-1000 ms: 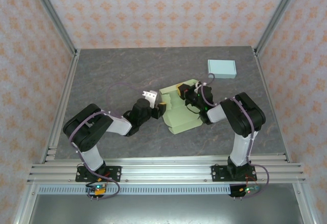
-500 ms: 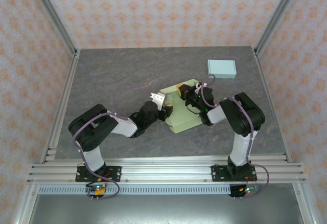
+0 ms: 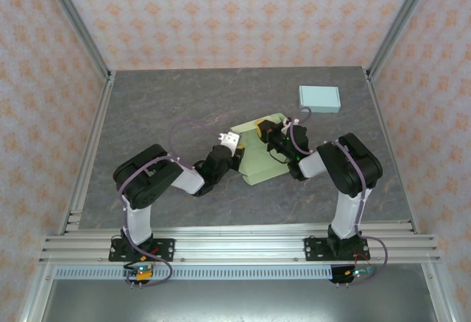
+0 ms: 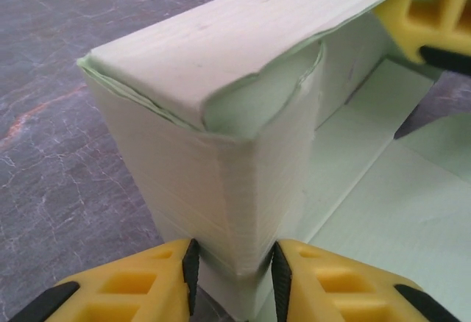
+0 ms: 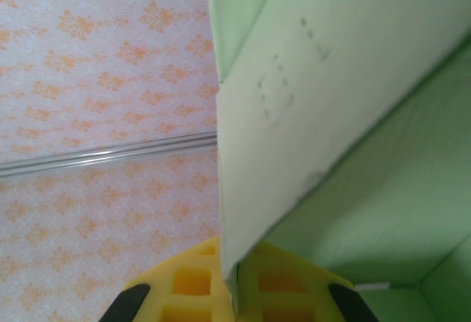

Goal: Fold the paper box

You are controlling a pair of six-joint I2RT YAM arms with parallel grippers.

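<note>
The light green paper box [image 3: 263, 164] lies partly folded at the middle of the table, with its left walls raised. In the left wrist view a folded corner of the paper box [image 4: 221, 57] stands between my yellow fingers. My left gripper [image 4: 234, 272] has both pads pressed against that corner. Seen from above, the left gripper [image 3: 235, 159] is at the box's left edge. My right gripper [image 3: 263, 132] is at the far side, shut on a thin wall. In the right wrist view, the right gripper [image 5: 234, 292] pinches that upright panel of the paper box [image 5: 309, 79].
A closed pale blue box [image 3: 319, 98] sits at the back right of the grey table [image 3: 147, 116]. Aluminium rails border the table on the left, right and near sides. The right gripper's yellow finger [image 4: 434, 13] shows across the box in the left wrist view.
My left arm has reached right to the box, and its jaws have narrowed onto the left corner. The box's left side has been pushed in. The right arm has held still.
</note>
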